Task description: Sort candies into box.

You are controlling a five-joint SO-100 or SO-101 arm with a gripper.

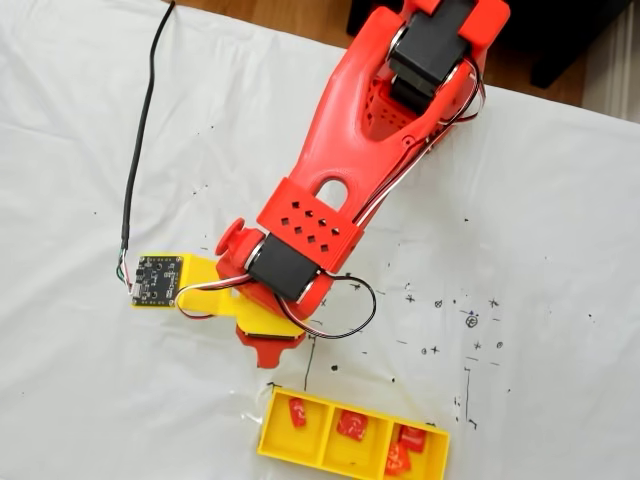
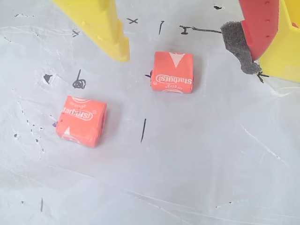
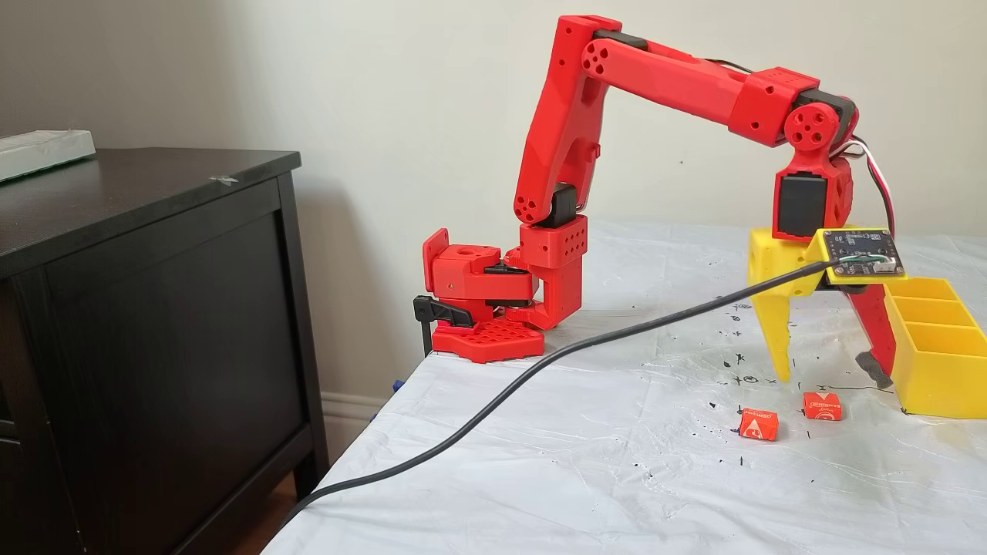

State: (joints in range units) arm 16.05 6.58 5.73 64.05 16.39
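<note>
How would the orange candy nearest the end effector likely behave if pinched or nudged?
The orange candy looks like a flat-sided block, so it should slide rather than roll. Its glossy wrapper may slip, though the foam pad on the end effector probably helps. It looks light.

A white sheet (image 3: 617, 478) with pen marks covers the table beside a dark cabinet (image 3: 154, 331), probably wooden.
</note>
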